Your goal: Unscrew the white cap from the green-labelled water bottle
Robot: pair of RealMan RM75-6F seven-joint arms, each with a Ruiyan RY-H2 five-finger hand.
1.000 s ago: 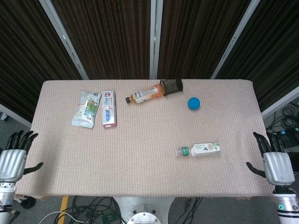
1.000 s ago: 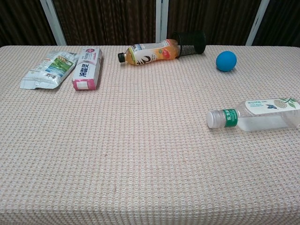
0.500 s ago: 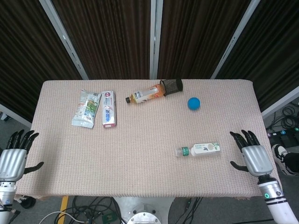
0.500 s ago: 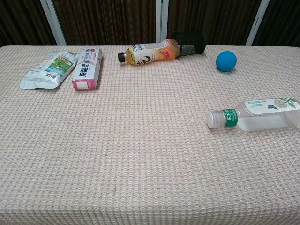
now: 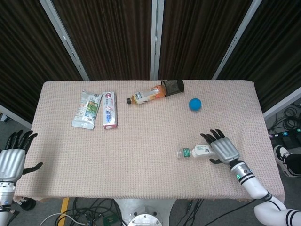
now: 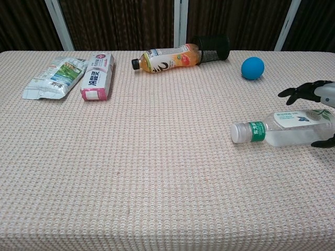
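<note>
Right hand (image 5: pixel 223 149) fingers spread, holding nothing, over water bottle (image 5: pixel 200 151) base — bottle lying flat, white cap (image 6: pixel 238 132) on

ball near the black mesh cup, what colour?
The ball is plain blue; it shows best in the chest view.

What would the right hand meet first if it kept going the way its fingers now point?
Most likely the water bottle: the right hand is open over its base end, fingers aimed diagonally across the body towards the back left. Its height above the bottle is unclear, so it may pass just above instead.
</note>
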